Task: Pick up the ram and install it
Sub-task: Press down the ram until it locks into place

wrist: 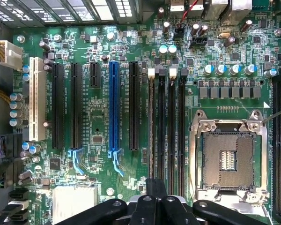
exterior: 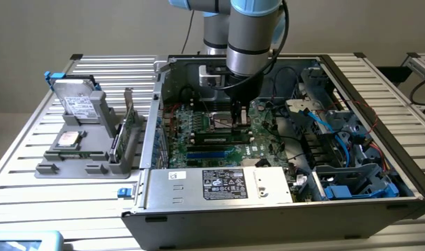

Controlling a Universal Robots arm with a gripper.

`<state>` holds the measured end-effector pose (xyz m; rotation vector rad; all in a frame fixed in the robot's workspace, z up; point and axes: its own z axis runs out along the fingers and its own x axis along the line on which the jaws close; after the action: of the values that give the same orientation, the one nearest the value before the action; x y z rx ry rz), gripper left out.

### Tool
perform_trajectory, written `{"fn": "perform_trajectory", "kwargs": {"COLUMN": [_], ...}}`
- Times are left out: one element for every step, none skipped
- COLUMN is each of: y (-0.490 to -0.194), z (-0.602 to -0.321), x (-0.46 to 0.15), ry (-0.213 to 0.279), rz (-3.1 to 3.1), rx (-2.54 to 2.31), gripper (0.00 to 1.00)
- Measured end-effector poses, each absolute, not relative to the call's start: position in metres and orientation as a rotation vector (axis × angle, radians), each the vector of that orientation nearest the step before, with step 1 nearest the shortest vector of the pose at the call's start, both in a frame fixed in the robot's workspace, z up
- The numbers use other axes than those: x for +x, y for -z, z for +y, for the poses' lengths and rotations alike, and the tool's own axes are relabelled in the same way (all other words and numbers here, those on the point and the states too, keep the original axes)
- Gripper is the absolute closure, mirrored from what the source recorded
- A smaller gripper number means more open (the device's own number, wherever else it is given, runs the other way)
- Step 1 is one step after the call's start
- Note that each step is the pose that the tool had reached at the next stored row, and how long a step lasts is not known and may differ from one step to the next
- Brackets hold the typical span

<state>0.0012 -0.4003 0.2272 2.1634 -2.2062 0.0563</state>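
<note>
Fingers pressed shut on nothing, the gripper (exterior: 239,121) hangs inside the case (exterior: 379,157). The ram (exterior: 219,139) stands in a motherboard (exterior: 179,151) slot just beneath them, lengthwise parallel to the blue slot (exterior: 206,155).

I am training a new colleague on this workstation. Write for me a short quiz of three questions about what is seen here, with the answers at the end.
1. Short answer: on which side of the exterior view does the grey holder with the hard drives stand?
2. Choose one: the claw is
A) inside the computer case, over the motherboard
B) over the grey holder
C) above the bare table, outside the case
3. True or false: a cooler is mounted on the processor socket.

Key: 1. The left. 2. A. 3. False; the socket is open and uncovered.
</note>
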Motion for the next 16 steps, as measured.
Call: {"fn": "perform_trajectory", "kwargs": {"y": [-0.227, -0.227, -0.226, -0.226, -0.226, -0.226, -0.226, -0.226, -0.227, -0.23, -0.232, -0.233, -0.234, -0.234, -0.234, -0.234], "z": [-0.4, -0.4, -0.4, -0.4, -0.4, -0.4, -0.4, -0.4, -0.4, -0.4, -0.4, -0.4, -0.4, -0.4, -0.4, -0.4], "x": [0.001, 0.001, 0.001, 0.001, 0.001, 0.001, 0.001, 0.001, 0.0, -0.001, -0.002, -0.005, -0.008, -0.012, -0.016, -0.02], "ry": [-0.056, -0.056, -0.056, -0.056, -0.056, -0.056, -0.056, -0.056, -0.054, -0.055, -0.055, -0.054, -0.054, -0.053, -0.052, -0.051], "rz": [-2.206, -2.206, -2.207, -2.206, -2.206, -2.206, -2.206, -2.207, -2.207, -2.207, -2.207, -2.207, -2.207, -2.208, -2.208, -2.208], "rx": [2.163, 2.164, 2.164, 2.164, 2.164, 2.164, 2.164, 2.164, 2.164, 2.164, 2.164, 2.164, 2.164, 2.165, 2.165, 2.165], "gripper": [0.89, 0.89, 0.89, 0.89, 0.89, 0.89, 0.89, 0.89, 0.89, 0.89, 0.89, 0.89, 0.89, 0.89, 0.89, 0.89]}}
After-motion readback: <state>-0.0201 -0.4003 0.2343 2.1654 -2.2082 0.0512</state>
